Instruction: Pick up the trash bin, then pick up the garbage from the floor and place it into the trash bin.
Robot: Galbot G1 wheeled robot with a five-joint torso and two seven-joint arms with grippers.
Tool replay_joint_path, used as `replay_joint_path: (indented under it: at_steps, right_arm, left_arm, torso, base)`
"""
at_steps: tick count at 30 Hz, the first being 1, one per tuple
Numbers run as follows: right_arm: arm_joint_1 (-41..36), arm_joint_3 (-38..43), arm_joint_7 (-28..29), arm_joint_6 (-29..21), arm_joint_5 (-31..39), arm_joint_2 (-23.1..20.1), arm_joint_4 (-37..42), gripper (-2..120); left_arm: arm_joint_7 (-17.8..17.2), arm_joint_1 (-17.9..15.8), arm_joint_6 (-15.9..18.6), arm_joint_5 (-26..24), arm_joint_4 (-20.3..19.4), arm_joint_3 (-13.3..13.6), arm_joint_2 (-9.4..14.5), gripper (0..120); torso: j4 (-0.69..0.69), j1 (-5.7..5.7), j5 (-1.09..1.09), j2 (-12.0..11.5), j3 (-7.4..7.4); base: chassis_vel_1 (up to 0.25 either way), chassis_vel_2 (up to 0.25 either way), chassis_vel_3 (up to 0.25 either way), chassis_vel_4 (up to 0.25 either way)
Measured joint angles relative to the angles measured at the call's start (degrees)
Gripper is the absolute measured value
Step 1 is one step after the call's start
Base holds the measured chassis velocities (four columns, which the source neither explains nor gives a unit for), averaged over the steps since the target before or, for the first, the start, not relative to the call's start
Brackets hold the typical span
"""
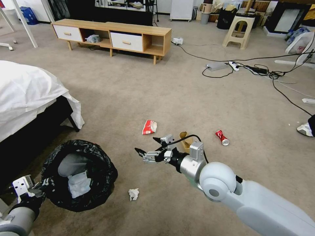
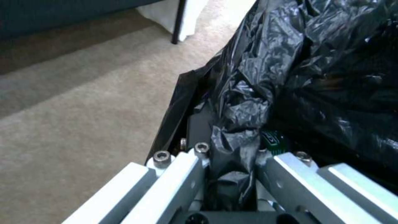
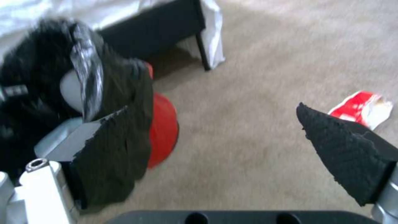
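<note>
Your left gripper (image 1: 39, 188) is pinching the trash bin (image 1: 78, 175) by its bag rim beside the bed (image 1: 29, 95), your right gripper (image 1: 147, 146) is hovering spread wide, empty, beyond the bin, near the snack wrapper (image 1: 149, 127), a tissue (image 1: 133, 194) is lying just beside the bin.

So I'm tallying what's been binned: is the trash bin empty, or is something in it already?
Not empty. The trash bin, held at its rim by the left gripper, has white tissue inside in the head view. Anything beneath cannot be told.
</note>
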Motion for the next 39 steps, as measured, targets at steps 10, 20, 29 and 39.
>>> replay_joint_path:
  at_steps: [10, 20, 29, 39]
  right_arm:
    - [4.9, -6.8, 1.6, -1.6, 1.4, 2.5, -5.9, 100]
    - [9.6, -14.7, 4.3, -2.8, 3.2, 6.3, -14.6, 100]
    - [11.8, -18.5, 6.2, -3.5, 4.6, 11.4, -21.7, 100]
    - [12.1, -19.8, 6.8, -4.0, 6.3, 15.4, -26.3, 100]
  left_arm:
    - [1.4, 0.4, -0.5, 1.0, 1.4, -1.9, -1.1, 1]
    - [3.0, -0.4, -1.0, 1.1, 3.5, -2.4, -0.8, 1]
    - [4.1, -0.7, -1.3, 2.0, 4.5, 0.9, -0.4, 1]
    - [3.4, -1.8, -1.2, 2.0, 5.7, 1.4, 1.5, 1]
  torso:
    - [0.01, 0.0, 0.0, 0.0, 0.0]
    - [0.0, 0.0, 0.01, 0.0, 0.0]
    - [0.01, 0.0, 0.0, 0.0, 0.01]
    - [0.01, 0.0, 0.0, 0.0, 0.01]
  base:
    - [0.0, 0.0, 0.0, 0.0]
    - [0.0, 0.0, 0.0, 0.0]
    - [0.0, 0.0, 0.0, 0.0]
    - [0.0, 0.0, 0.0, 0.0]
